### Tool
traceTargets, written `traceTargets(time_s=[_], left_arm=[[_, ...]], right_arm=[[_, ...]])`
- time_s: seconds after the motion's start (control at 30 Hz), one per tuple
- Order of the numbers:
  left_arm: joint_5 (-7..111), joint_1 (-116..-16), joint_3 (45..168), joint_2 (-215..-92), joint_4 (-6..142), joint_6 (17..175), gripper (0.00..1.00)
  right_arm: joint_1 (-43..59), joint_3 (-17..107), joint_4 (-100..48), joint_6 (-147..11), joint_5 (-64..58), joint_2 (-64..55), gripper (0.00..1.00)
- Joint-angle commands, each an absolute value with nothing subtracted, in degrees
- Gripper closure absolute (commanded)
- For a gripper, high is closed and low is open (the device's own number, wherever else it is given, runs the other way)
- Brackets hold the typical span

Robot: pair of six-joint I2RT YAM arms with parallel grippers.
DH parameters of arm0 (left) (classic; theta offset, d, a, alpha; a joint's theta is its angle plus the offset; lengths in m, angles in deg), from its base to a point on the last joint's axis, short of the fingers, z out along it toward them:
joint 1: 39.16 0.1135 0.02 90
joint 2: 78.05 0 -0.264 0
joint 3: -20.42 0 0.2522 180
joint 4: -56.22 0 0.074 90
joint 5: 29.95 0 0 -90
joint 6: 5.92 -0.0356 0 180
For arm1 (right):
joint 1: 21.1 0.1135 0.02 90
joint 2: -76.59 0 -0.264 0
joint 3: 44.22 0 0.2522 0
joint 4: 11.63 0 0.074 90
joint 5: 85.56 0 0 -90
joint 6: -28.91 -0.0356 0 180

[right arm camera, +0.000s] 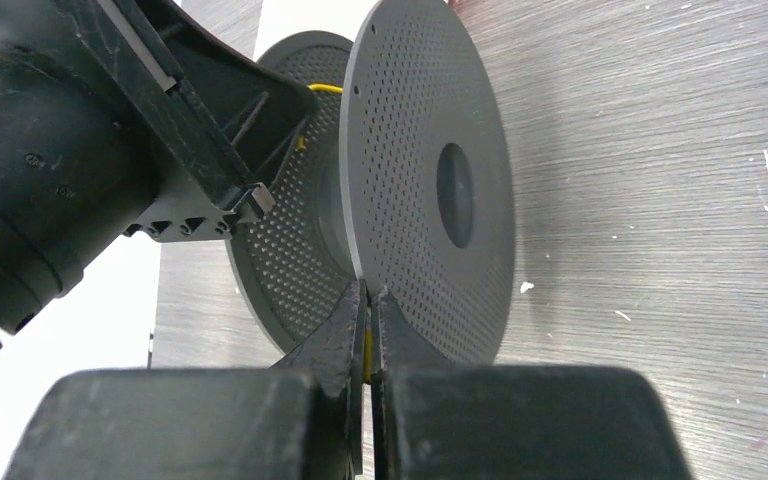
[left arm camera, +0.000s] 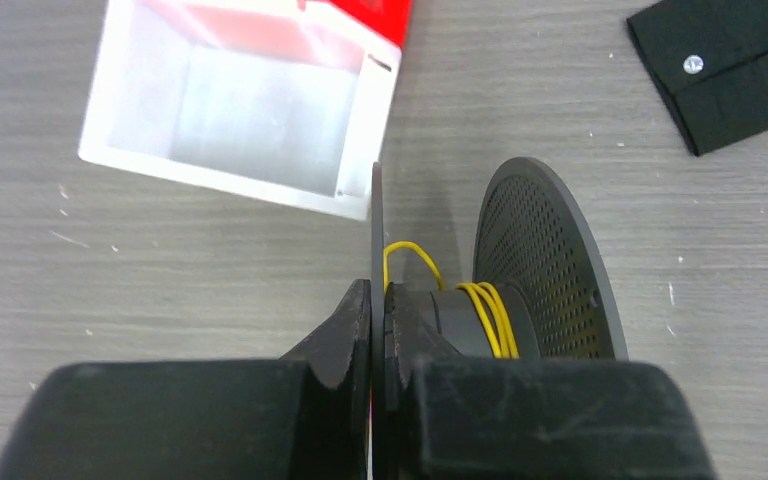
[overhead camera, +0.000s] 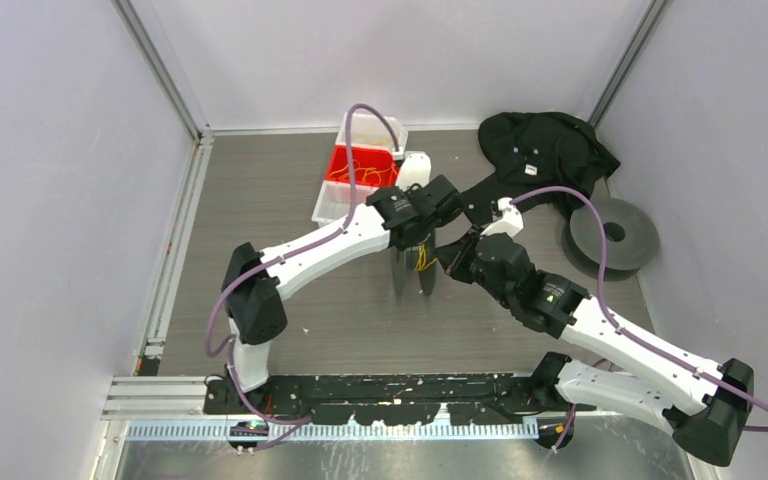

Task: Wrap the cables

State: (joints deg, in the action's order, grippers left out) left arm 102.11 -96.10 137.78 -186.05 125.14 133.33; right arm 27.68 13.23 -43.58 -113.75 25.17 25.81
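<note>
At the centre of the top view, a dark grey perforated spool (overhead camera: 412,272) is held on edge above the grey wood-grain table (overhead camera: 340,310), with both arms meeting over it.

The left gripper (left arm camera: 377,300) is clamped on the spool's thin near flange, which runs edge-on between its two fingers in the left wrist view. Right of that flange, the yellow cable (left arm camera: 495,318) lies in a few turns around the hub, and one small loop rises against the flange.

The right gripper (right arm camera: 368,300) sits at the lower middle of its own view, its fingers pressed together on a short stretch of the yellow cable, just below the rim of the far flange. The left gripper fills the upper left of that frame, touching the spool.

A clear plastic bin (overhead camera: 332,205) with a red floor lies above and left of the spool, and more yellow cord (overhead camera: 368,168) is loose inside it. A black garment (overhead camera: 545,145) with a silver snap is crumpled at the upper right. A second grey spool (overhead camera: 615,235) lies flat just below it. A small green mark on the right arm's wrist is too small to read.
</note>
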Motion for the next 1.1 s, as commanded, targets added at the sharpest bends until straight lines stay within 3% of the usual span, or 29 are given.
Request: traceTargets(time_s=[0.0, 0.3, 0.57, 0.6, 0.83, 0.93, 1.07], left_arm=[[110.37, -100.48, 143.27, -187.38, 124.49, 121.77, 1.0], [106.49, -101.33, 142.29, -188.13, 119.18, 108.84, 1.0], [99.09, -101.38, 147.94, -191.9, 124.38, 108.43, 1.0], [97.71, -101.36, 148.02, -191.99, 124.39, 108.42, 0.97], [90.99, -101.38, 147.74, -191.77, 123.22, 109.94, 0.57], [88.56, -101.38, 147.82, -191.83, 122.54, 110.7, 0.51], [85.52, -101.36, 148.19, -191.8, 121.7, 111.99, 0.49]], right_arm=[[27.36, 15.01, -38.4, -117.22, 32.53, 25.11, 0.99], [27.41, 7.84, -38.71, -121.28, 37.18, 29.94, 0.99], [27.36, 3.06, -36.43, -124.2, 38.87, 31.52, 0.99], [27.4, 2.42, -36.38, -124.5, 39.15, 31.96, 0.99], [27.4, -3.06, -36.95, -128.65, 41.98, 36.42, 0.99], [27.33, -5.49, -36.22, -129.08, 42.32, 37.3, 1.0], [27.36, -7.1, -35.66, -128.83, 44.02, 36.84, 1.0]])
